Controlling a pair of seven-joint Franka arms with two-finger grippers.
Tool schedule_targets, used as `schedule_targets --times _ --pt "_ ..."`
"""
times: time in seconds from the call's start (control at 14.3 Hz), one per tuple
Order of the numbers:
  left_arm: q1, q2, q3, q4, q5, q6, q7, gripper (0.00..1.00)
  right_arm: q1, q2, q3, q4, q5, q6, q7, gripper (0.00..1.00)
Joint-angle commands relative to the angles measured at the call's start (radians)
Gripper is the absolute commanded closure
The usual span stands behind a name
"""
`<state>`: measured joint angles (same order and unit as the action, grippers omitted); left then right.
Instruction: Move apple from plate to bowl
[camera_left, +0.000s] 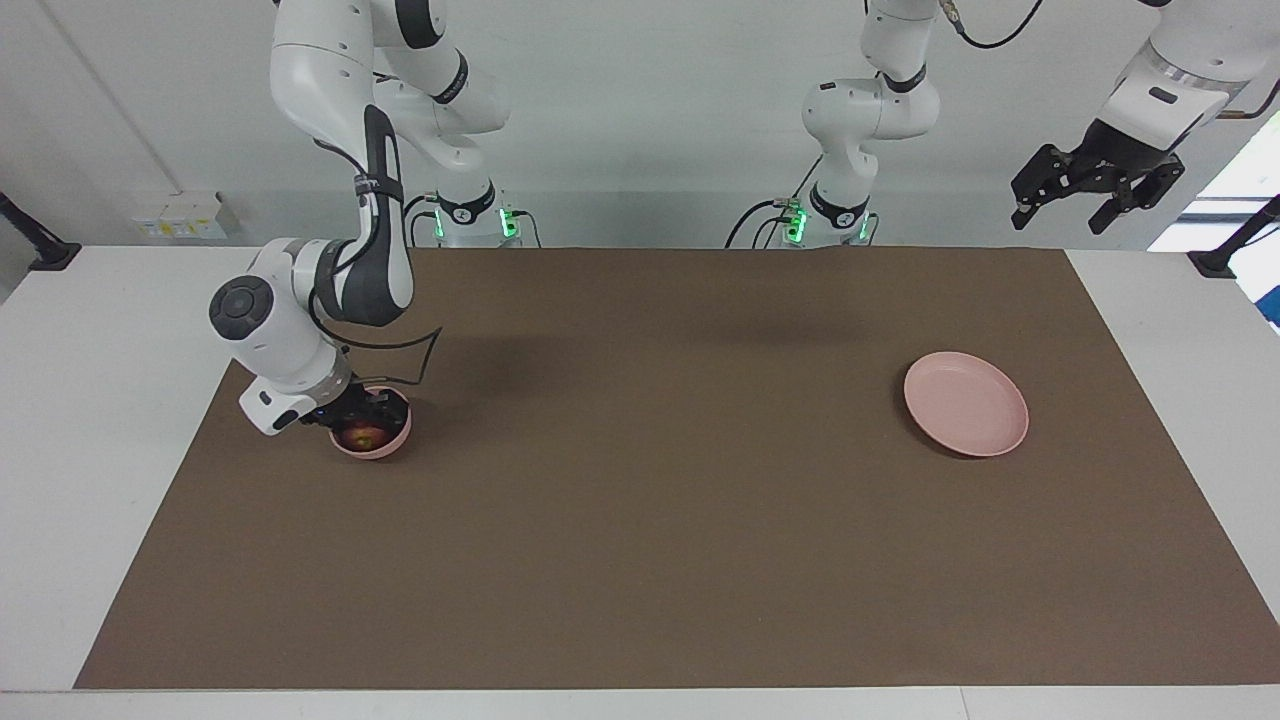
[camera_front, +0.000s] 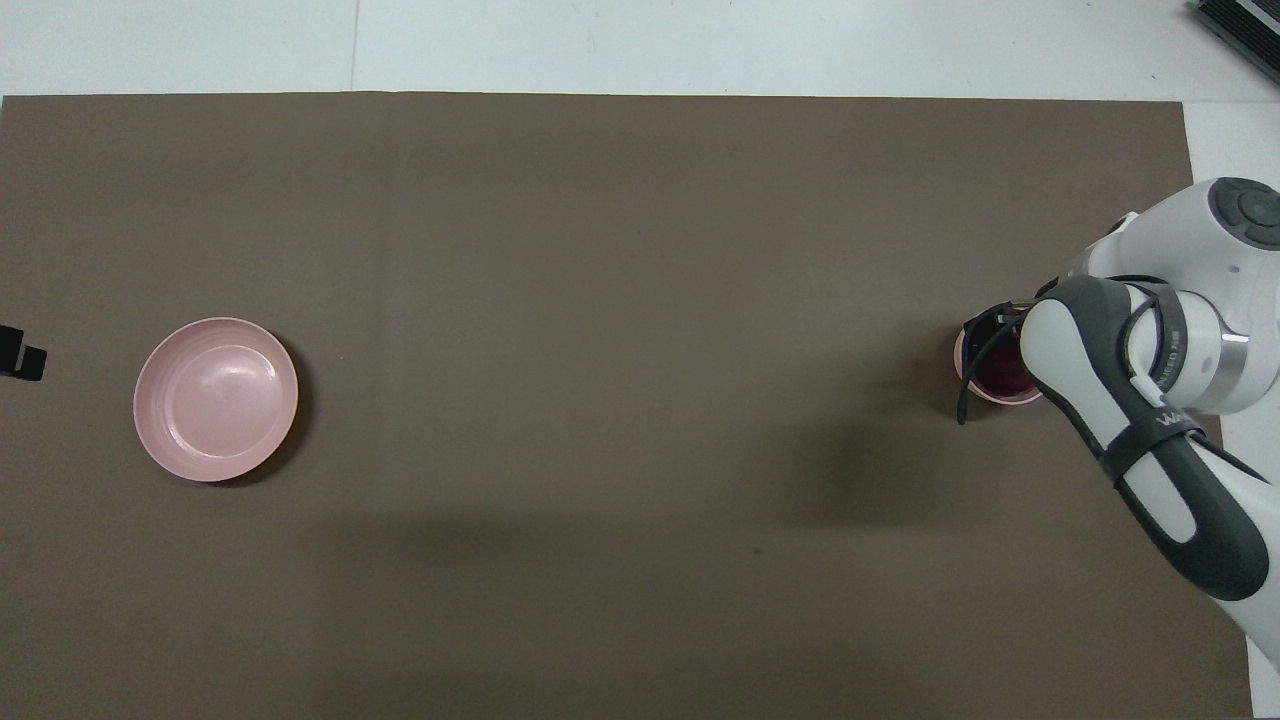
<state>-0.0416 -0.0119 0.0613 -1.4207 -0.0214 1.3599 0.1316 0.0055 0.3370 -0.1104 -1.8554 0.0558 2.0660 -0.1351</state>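
Note:
The dark red apple (camera_left: 365, 437) lies inside the small pink bowl (camera_left: 388, 447) at the right arm's end of the brown mat. My right gripper (camera_left: 368, 412) hangs just above it at the bowl's mouth, open, with the apple resting free below. From overhead the right arm covers most of the bowl (camera_front: 962, 362); only a slice of the apple (camera_front: 1000, 373) shows. The flat pink plate (camera_left: 965, 403) sits bare toward the left arm's end, also seen from above (camera_front: 215, 398). My left gripper (camera_left: 1095, 195) waits open, high over the table's edge at that end.
The brown mat (camera_left: 640, 520) covers most of the white table, with nothing else on it between the bowl and the plate. A tip of the left gripper (camera_front: 18, 352) shows at the edge of the overhead view.

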Motion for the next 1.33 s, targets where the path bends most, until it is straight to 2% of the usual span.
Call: schedule_targets --times 0.0,0.42,0.7,0.91,1.26 --pt "0.005 -0.023 -0.001 -0.027 -0.008 -0.004 -0.009 0.00 -0.009 -0.035 0.011 0.015 -0.011 -0.055 0.029 0.00" --pt "0.005 -0.023 -0.001 -0.027 -0.008 -0.004 -0.009 0.00 0.010 -0.157 0.011 0.015 -0.050 -0.138 0.048 0.00" --pt "0.005 -0.023 -0.001 -0.027 -0.008 -0.004 -0.009 0.00 0.047 -0.240 0.011 0.016 -0.079 -0.188 0.126 0.00" --pt "0.005 -0.023 -0.001 -0.027 -0.008 -0.004 -0.009 0.00 0.033 -0.309 0.011 0.094 -0.080 -0.315 0.127 0.00" --pt "0.005 -0.023 -0.001 -0.027 -0.008 -0.004 -0.009 0.00 0.031 -0.375 0.011 0.208 -0.080 -0.486 0.127 0.00"
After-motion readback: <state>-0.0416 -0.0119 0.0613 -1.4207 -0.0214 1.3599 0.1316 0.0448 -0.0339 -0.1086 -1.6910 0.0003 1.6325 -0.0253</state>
